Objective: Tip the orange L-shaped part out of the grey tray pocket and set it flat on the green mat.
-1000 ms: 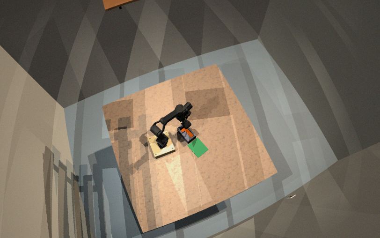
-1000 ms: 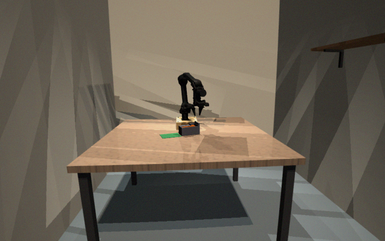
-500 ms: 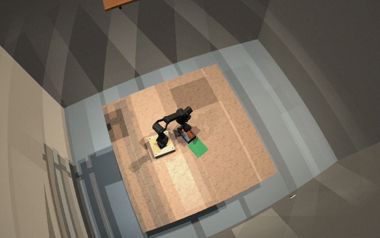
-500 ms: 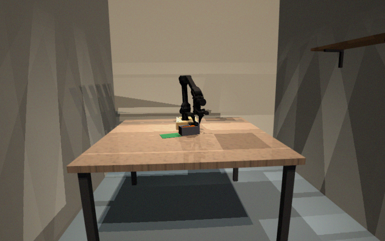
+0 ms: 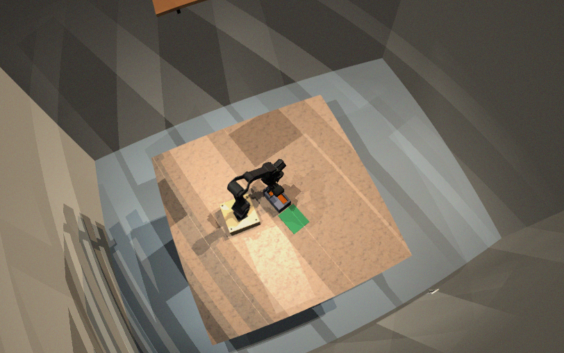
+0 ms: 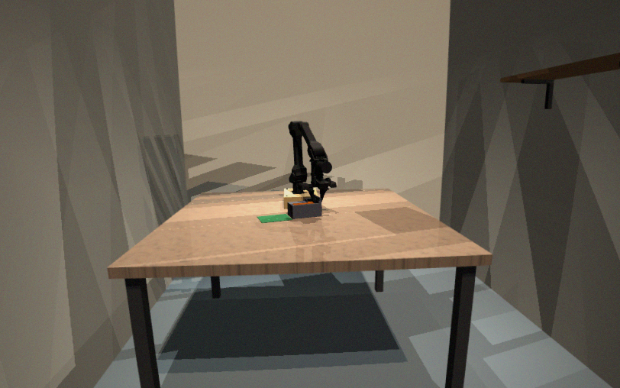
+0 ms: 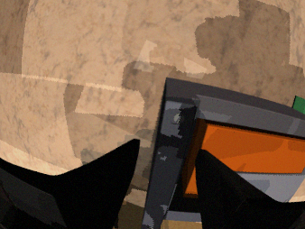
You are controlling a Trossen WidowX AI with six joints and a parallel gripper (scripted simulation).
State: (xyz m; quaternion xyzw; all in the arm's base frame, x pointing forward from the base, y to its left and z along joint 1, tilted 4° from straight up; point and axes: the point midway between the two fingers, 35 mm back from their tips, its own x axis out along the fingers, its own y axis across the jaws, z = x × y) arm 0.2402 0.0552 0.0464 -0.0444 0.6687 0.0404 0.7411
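The orange L-shaped part [image 5: 283,199] [image 6: 309,202] [image 7: 253,148] lies in the pocket of the grey tray [image 5: 272,202] [image 6: 304,211] [image 7: 174,136]. In the wrist view one end of the part looks a little raised against the tray wall. My gripper [image 5: 272,190] [image 6: 320,197] [image 7: 168,151] is partly open and empty. It hangs low over the tray's end farthest from the mat, one finger outside the end wall and one over the part. The green mat [image 5: 294,220] [image 6: 274,218] [image 7: 300,104] lies flat right beside the tray.
The arm stands on a pale base plate [image 5: 233,222] [image 6: 288,197] next to the tray, on a wooden table [image 5: 333,216] [image 6: 366,237]. A wall shelf [image 6: 562,70] is far off at the right.
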